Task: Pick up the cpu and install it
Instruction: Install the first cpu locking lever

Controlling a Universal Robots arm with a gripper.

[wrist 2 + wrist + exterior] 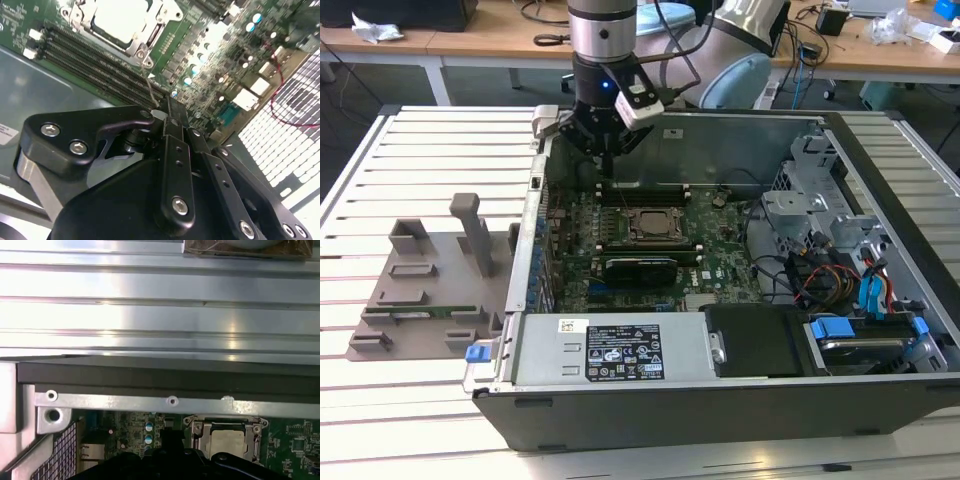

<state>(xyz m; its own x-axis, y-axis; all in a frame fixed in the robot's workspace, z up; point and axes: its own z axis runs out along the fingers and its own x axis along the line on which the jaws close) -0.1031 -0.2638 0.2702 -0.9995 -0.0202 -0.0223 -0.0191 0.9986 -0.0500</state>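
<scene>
The pincer hangs closed and empty, fingers together, above the memory slots just beside the cpu seated in its socket.

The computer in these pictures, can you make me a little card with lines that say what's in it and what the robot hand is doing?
place: open computer case on a slatted table
cpu: sitting in the socket on the green board
gripper: above the board, just beside the socket, holding nothing that shows
fingers: shut
grey tray: on the table at the exterior view's left
</scene>
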